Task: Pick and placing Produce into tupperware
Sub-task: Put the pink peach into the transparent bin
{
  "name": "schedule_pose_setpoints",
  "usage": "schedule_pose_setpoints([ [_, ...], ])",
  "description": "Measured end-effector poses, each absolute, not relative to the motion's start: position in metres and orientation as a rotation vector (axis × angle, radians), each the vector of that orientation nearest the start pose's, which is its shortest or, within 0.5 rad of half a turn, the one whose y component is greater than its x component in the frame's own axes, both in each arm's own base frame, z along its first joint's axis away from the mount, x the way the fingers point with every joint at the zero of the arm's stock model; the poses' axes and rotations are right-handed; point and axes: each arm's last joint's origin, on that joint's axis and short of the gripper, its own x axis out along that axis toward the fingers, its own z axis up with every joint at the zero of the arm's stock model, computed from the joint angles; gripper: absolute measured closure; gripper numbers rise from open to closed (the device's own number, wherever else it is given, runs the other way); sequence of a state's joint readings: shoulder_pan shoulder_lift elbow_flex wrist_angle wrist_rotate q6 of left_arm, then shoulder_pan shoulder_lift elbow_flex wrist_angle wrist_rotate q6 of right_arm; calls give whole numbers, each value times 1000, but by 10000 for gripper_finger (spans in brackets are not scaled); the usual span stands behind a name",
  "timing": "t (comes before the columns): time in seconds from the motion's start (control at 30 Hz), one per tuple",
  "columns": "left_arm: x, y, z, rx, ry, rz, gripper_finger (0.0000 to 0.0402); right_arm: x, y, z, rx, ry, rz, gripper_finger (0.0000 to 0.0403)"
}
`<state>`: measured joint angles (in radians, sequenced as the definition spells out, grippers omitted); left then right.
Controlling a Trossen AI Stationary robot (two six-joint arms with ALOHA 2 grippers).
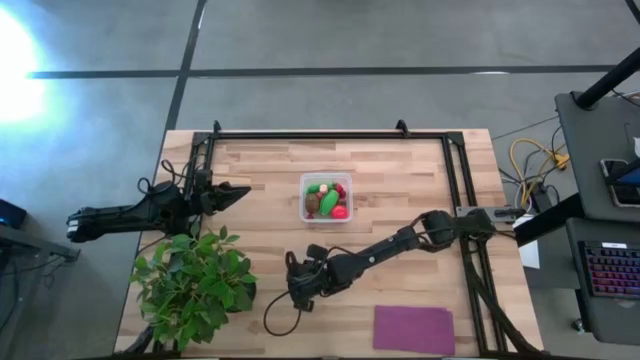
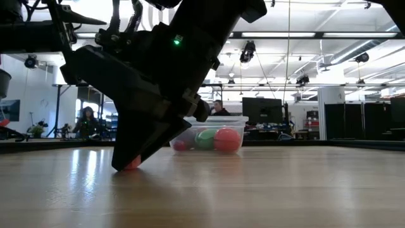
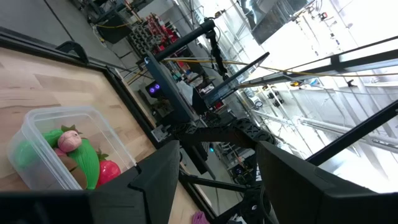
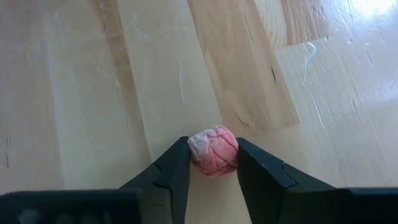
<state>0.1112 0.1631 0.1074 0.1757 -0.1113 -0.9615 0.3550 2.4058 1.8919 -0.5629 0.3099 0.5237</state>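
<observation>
The clear tupperware point(image 1: 326, 197) stands at the table's middle, holding green, brown and red produce pieces point(image 1: 329, 199); the low view shows it point(image 2: 212, 134) behind the arm, and the left wrist view shows it too point(image 3: 56, 155). One small pink produce piece point(image 4: 213, 149) lies on the wood toward the near edge. My right gripper point(image 1: 298, 292) is down on it, shut on it point(image 4: 212, 154). My left gripper point(image 1: 240, 192) hovers open left of the tupperware, its fingers spread wide point(image 3: 217, 186). My right gripper pinches the pink produce piece by its two sides point(image 4: 202, 146) between both fingers point(image 4: 177, 165). The fingers come from above, slanting down toward the table's left. The piece's underside point(image 2: 131, 164) rests on the table under the fingertips.
A big leafy green plant point(image 1: 195, 280) stands at the near left corner, close to my right gripper. A flat purple mat point(image 1: 413, 329) lies at the near edge. A black rail frame point(image 1: 330, 134) runs along the far edge and sides. People point(image 2: 85, 120) sit in the room behind.
</observation>
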Motion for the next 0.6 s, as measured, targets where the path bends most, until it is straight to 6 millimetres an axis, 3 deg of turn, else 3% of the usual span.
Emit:
schedule_pose_setpoints([
  [0.23, 102, 15, 204, -956, -217, 147, 201, 481, 169, 142, 172, 952, -231, 301],
  [0.43, 102, 15, 204, -956, -217, 147, 201, 484, 162, 190, 126, 831, -394, 299],
  [0.6, 102, 15, 204, -956, -218, 147, 201, 465, 137, 226, -26, 878, -646, 299],
])
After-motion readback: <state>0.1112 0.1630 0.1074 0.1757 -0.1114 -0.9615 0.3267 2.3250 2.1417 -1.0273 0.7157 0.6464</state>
